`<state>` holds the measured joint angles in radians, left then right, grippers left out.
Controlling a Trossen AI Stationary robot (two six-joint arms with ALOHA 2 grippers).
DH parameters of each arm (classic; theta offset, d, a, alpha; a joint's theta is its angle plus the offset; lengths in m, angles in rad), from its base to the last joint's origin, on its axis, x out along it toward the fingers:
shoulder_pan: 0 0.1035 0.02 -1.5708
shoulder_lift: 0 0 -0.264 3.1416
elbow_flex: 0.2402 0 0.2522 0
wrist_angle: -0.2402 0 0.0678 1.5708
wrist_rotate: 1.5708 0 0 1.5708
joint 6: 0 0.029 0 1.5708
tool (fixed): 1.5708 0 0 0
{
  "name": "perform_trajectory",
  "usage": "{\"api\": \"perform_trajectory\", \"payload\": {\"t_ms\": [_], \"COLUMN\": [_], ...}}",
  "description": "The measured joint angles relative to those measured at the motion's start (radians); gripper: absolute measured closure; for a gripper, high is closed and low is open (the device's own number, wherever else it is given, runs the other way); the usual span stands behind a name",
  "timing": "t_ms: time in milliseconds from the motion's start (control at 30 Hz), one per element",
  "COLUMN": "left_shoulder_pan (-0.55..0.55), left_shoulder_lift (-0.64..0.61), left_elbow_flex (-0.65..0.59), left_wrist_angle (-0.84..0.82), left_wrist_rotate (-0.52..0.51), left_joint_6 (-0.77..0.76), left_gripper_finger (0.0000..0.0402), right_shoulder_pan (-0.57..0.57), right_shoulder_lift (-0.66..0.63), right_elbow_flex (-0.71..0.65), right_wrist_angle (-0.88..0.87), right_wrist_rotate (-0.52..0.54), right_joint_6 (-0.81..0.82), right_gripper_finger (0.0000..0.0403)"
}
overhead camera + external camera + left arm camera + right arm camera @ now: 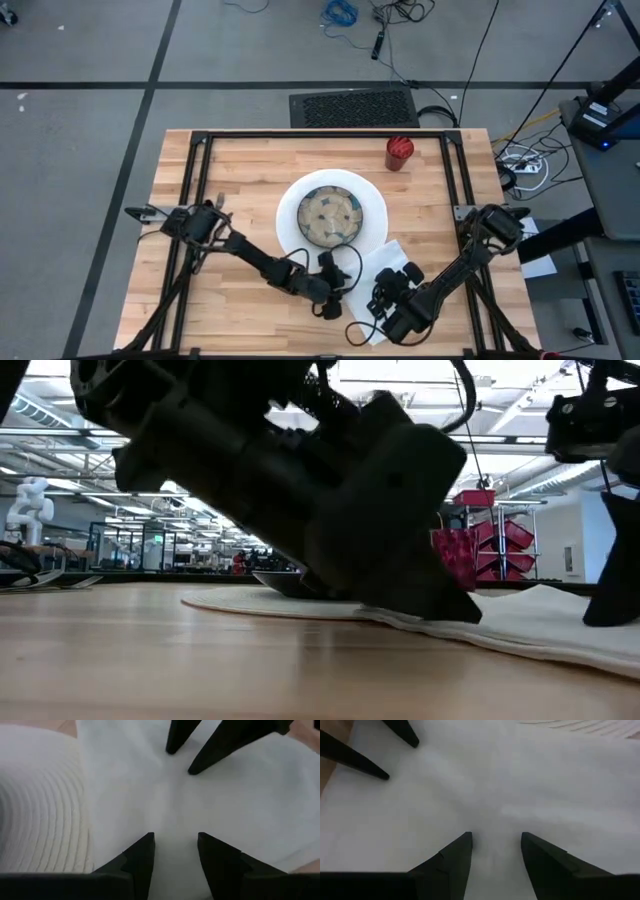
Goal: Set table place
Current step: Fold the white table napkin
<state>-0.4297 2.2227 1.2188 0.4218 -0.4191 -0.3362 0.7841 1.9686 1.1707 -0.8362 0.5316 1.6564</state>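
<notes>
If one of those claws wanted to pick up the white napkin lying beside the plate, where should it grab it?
Probably at the free corner of the white napkin that juts out away from the round placemat, coming straight down from above. It lies flat on the table, so pinching up an edge there looks easiest, and the plate stays clear.

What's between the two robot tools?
Only white napkin, nothing else. The left tool and right tool face each other over it, shown in both wrist views.

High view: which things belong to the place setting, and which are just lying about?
Job: table; white placemat; bowl; napkin; red cup; left gripper and right gripper, both open over the napkin.
Lying about: floor cables; black mat.
</notes>
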Motion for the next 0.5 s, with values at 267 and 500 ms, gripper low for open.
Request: {"api": "perform_trajectory", "payload": {"t_ms": [267, 500], "left_shoulder_pan": [-0.024, -0.092], "left_shoulder_lift": [-0.002, 0.001], "left_elbow_flex": [0.0, -0.002], "left_wrist_angle": [0.006, 0.068], "left_wrist_rotate": [0.036, 0.062], "left_joint_6": [-0.094, -0.105], "left_gripper_finger": [0.0262, 0.0262], "right_shoulder_pan": [0.029, 0.092], "right_shoulder_lift": [-0.06, -0.137], "right_elbow_flex": [0.067, 0.079], "right_wrist_angle": [-0.174, -0.144], "right_wrist_rotate": [0.009, -0.09], "right_joint_6": [-0.005, 0.093], "right_gripper_finger": [0.0243, 0.0243]}}
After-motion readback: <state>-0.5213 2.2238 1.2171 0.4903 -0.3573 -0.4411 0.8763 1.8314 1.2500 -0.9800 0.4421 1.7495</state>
